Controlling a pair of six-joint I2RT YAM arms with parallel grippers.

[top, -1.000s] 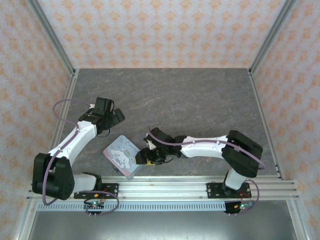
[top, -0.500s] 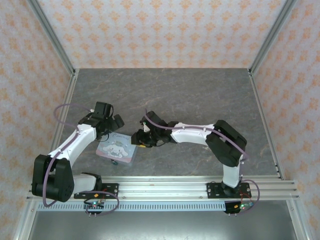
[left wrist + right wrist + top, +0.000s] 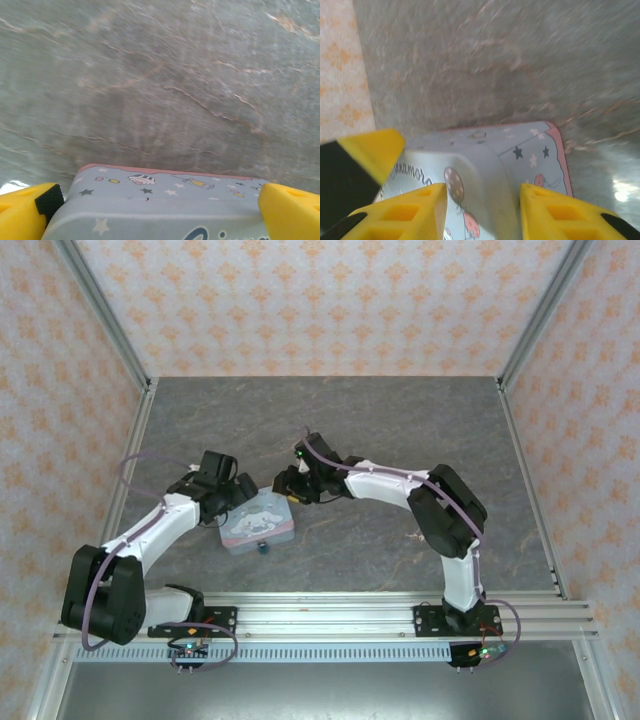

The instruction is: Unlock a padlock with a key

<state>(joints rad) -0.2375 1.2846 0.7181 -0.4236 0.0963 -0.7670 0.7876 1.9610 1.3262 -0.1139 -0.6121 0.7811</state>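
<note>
1. The counter (image 3: 400, 430) is a grey, veined slab enclosed by walls (image 3: 300, 300) with an orange-on-pale pattern. A metal rail (image 3: 350, 612) runs along its near edge.
2. The pastel cartoon-printed box (image 3: 262, 522) lies flat on the counter, left of centre and toward the near side, between the two arms.
3. The padlock (image 3: 262, 549) appears in the top view as a small teal-dark speck touching the middle of the box's near edge. Its shackle is too small to make out.
4. The left gripper (image 3: 232, 498) is at the far-left corner of the box.
5. In the left wrist view, the left gripper (image 3: 159, 189) is spread wide. One yellow finger (image 3: 20, 212) sits at each side of the box (image 3: 165, 200), but the gripper is fully open, so the box is not clamped between them. The box's pink-rimmed far edge runs across the gap, with bare counter beyond it.
6. The right gripper (image 3: 288, 492) is at the far-right corner of the box, near the left gripper but not touching it.
7. In the right wrist view, the right gripper (image 3: 482, 189) is part-way open. Its yellow fingers (image 3: 560, 215) straddle a rounded edge of the box (image 3: 485, 165).
8. I cannot tell whether the right fingers press on the box or only sit beside it.
9. A yellow-and-black part (image 3: 355, 165) enters the right wrist view from the left, just beside the box.
</note>
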